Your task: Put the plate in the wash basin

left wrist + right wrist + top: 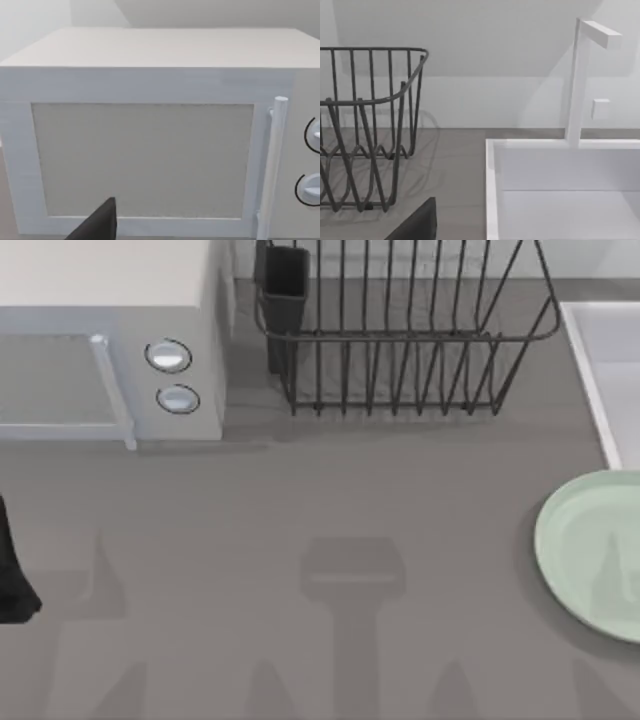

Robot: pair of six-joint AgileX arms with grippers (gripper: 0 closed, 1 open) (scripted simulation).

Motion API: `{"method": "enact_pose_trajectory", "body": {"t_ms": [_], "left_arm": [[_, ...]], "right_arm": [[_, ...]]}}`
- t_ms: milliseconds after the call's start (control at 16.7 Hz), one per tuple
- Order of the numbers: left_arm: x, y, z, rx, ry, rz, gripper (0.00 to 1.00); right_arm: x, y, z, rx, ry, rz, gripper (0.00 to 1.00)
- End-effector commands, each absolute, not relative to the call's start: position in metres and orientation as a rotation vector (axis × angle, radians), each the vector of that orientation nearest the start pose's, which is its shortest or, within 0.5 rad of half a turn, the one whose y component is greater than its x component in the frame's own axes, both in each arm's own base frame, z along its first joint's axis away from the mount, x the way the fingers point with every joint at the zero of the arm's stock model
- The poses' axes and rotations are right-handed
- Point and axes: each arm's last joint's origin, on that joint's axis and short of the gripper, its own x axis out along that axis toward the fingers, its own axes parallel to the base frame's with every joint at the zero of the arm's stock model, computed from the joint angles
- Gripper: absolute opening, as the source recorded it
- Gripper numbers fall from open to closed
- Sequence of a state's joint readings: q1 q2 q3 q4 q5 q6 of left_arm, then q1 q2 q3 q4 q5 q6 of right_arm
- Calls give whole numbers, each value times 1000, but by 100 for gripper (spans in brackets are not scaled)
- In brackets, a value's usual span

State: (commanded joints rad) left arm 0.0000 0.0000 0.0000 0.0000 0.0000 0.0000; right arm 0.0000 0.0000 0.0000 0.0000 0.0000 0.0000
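The plate (595, 555) is round and pale mint green. It lies flat on the grey table at the right side of the top view, partly cut off by the picture's edge. Just behind it at the far right is the wash basin (600, 370), with a white raised rim. The right wrist view looks at the basin (492, 190) and the white tap (577, 85) at its back. A dark part of my right gripper (417, 222) juts in there. My left arm (15, 570) is parked at the table's left edge. Its gripper (97, 225) faces the microwave's front.
A white microwave (110, 350) stands at the back left, and its door (145, 160) is close in front of the left wrist. A dark wire dish rack (400, 330) stands at the back middle, right beside the basin (365, 125). The grey table (300, 500) stretches from the left arm to the plate.
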Motion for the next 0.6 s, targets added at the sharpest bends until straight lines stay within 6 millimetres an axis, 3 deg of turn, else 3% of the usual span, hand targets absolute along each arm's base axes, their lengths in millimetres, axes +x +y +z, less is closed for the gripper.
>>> {"method": "enact_pose_trajectory", "body": {"t_ms": [240,600], "left_arm": [[106,-1,160,0,0,0,100],[106,-1,160,0,0,0,100]], "right_arm": [[106,0,166,8,26,8,100],[122,9,212,68,317,65,100]]}}
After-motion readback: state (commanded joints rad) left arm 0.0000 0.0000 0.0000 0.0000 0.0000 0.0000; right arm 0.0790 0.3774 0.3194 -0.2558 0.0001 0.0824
